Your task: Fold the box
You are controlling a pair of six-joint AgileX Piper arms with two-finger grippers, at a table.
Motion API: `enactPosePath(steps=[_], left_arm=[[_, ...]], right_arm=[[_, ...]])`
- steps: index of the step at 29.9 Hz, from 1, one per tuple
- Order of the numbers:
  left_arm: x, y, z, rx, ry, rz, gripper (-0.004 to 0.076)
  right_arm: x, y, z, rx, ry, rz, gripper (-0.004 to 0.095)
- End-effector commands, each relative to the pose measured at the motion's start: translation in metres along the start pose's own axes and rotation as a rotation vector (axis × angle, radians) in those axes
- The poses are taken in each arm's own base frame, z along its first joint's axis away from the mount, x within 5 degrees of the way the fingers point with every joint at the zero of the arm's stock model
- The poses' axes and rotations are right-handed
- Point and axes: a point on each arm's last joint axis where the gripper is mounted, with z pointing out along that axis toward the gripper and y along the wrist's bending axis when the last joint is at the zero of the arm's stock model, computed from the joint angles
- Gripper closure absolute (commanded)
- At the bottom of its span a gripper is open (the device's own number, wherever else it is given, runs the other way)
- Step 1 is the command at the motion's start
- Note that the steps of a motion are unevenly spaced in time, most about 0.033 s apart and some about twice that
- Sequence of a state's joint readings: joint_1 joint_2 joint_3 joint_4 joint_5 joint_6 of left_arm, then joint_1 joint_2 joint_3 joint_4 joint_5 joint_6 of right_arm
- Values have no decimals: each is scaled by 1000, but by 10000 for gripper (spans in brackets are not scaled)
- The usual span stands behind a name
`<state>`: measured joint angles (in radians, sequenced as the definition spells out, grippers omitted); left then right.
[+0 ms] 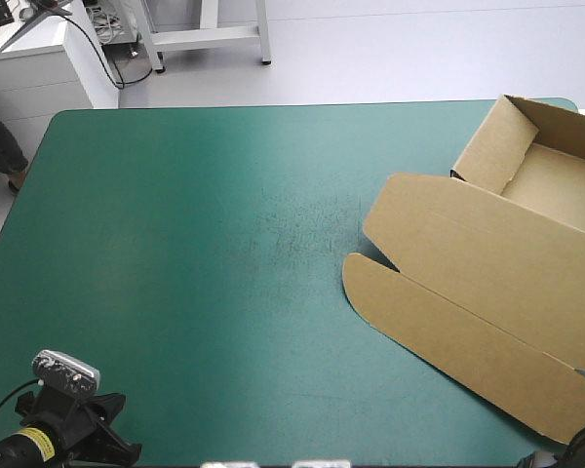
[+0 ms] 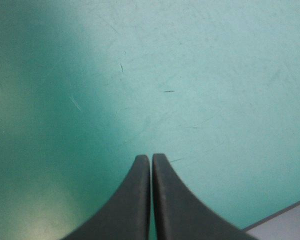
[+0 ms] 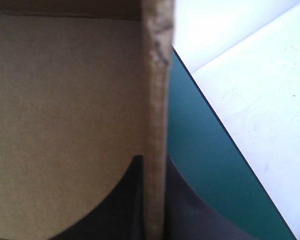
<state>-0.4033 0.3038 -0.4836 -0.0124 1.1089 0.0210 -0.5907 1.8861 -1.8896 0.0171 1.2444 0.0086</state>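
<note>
**Box Position Relative to the Jaws: Right Arm Engaged, Left Arm Idle**

Surveyed the teal-green cover (image 1: 205, 244) first. Found it bare over the left and middle and occupied only on the right half. Located the box (image 1: 487, 283) there, brown, partly formed and lying slantwise. Identified an open tray (image 1: 556, 185) with raised walls at the far right corner. Noted the lid (image 1: 468, 253) flat on the cover, spread from the tray toward mid-table and ending in a long rounded flap (image 1: 448, 336) on the side nearest the near edge. Traced the long axis of lid and flap from mid-table toward the near right corner.

Found the right gripper (image 3: 153, 159) clamped on the box, black fingers all but together. Noted one upright wall (image 3: 157, 75) of board pinched between them and running straight ahead along the gripper. Placed the brown board to one side of that wall, and a strip of cover with the table's edge (image 3: 225, 135) close on the other side. Judged the right arm to be the working arm and the held wall to be the part governing the coming fold.

Found the left gripper (image 2: 151, 157) closed on nothing, fingers meeting in a point over bare cover. Placed it at the near left corner, well apart from the box and with the bare middle of the table between.

Could not identify the held wall from above. Found the right side of the box cut off in the high view and the right gripper itself not seen there. Could not make out any part of the box in the left wrist view.
</note>
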Motion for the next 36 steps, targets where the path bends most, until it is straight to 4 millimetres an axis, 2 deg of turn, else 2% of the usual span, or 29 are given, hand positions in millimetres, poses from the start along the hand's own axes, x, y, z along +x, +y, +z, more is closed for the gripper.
enactPosePath(steps=[1, 4, 8, 13, 16, 20, 22, 25, 26, 32, 35, 36], left_arm=[[-10, 0, -5, 3, -62, -10, 732], [-10, 0, -5, 3, -62, -10, 732], [-10, 0, -5, 3, -62, -10, 732], [-10, 0, -5, 3, -62, -10, 732], [-10, 0, -5, 3, -62, -10, 732], [-10, 0, -3, 3, -66, -10, 732], [-10, 0, -3, 3, -66, -10, 732], [-10, -1, -3, 8, -66, -13, 732], [-10, -1, -3, 11, -67, -14, 732], [-10, -1, -3, 11, -67, -14, 732], [-10, -1, -3, 11, -67, -14, 732], [-10, -1, -3, 11, -67, -14, 732]], right_arm=[[0, -2, -31, 22, -73, 0, 866], [0, -1, -33, 13, -78, 70, 720], [1, 1, -42, -10, -95, 60, 530], [5, 2, -59, -16, -133, -21, 521], [9, 11, -78, -112, -175, -41, 522], [20, 32, -120, -320, -270, -64, 604], [29, 42, -144, -372, -323, -101, 709], [50, 58, -184, -410, -399, -139, 924], [61, 64, -201, -426, -435, -169, 914], [118, 88, -271, -470, -591, -352, 911], [146, 92, -291, -485, -631, -423, 911], [154, 92, -290, -479, -625, -445, 911]])
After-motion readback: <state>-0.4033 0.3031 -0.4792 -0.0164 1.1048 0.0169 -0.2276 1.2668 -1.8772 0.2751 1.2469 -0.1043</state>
